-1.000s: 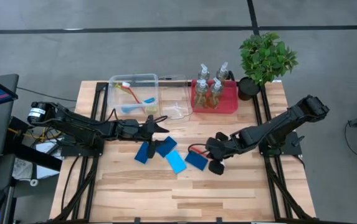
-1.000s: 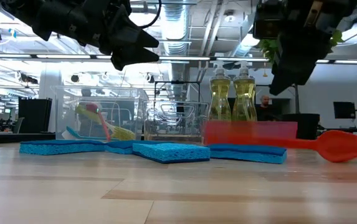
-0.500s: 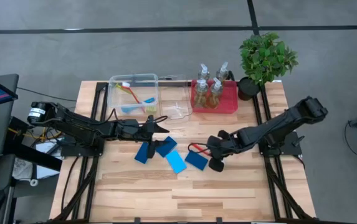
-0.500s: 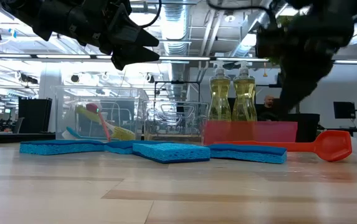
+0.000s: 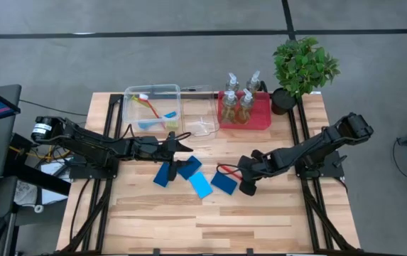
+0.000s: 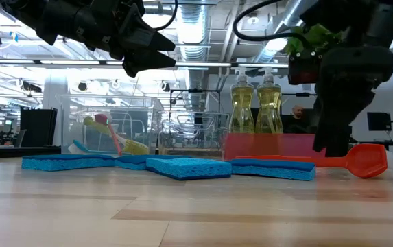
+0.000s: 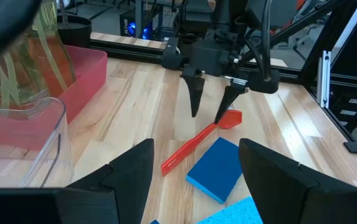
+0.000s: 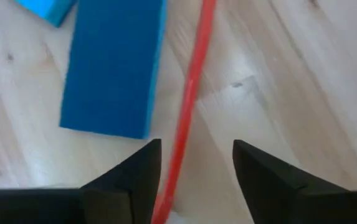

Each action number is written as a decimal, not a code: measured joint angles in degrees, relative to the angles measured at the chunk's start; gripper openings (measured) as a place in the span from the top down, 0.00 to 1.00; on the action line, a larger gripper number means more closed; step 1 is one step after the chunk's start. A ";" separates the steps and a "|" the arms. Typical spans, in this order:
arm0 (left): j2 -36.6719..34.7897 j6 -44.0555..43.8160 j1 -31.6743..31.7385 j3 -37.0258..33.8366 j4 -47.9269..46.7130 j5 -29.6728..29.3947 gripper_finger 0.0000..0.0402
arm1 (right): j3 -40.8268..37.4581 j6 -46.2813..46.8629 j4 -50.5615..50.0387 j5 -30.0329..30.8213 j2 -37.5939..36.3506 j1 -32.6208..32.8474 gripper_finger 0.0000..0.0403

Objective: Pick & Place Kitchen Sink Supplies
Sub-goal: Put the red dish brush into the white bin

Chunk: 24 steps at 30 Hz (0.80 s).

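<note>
Lying on the table, the red brush (image 8: 187, 106) runs between the right claw's (image 8: 194, 163) 2 spread fingers.

We see the pump bottles (image 5: 239, 96) standing in the tray (image 5: 263, 117) at upper centre of the high view, with the potted plant (image 5: 304, 65) to its right. Left of the tray sits a bin (image 5: 153, 92) holding brushes (image 5: 155, 114). Below, mid-frame, the sponges (image 5: 189, 176) lie in a row on the table (image 5: 189, 220); another brush (image 5: 226, 169) lies by the rightmost sponge, under the right gripper (image 5: 246, 171). The left gripper (image 5: 186, 145) sits above the leftmost sponges.
</note>
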 joint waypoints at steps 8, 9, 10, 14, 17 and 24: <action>0.00 0.00 0.00 0.00 0.01 0.00 0.41 | -2.69 0.15 2.67 -1.93 0.00 -0.02 0.48; 0.00 0.00 0.00 0.00 0.02 0.00 0.41 | -2.93 0.19 2.79 -1.96 0.00 -0.02 0.48; 0.00 0.00 0.00 0.00 0.03 0.00 0.41 | -3.03 0.45 2.77 -1.95 0.00 -0.02 0.49; 0.00 0.00 0.00 0.00 0.03 0.00 0.41 | -3.14 0.57 2.86 -2.03 0.00 -0.02 0.51; 0.00 0.00 -0.02 0.00 0.06 0.00 0.41 | -3.14 0.55 3.32 -2.55 0.82 -0.02 0.54; 0.00 -0.02 -0.02 0.00 0.08 0.00 0.41 | -3.01 0.21 6.39 -2.45 6.94 0.44 0.58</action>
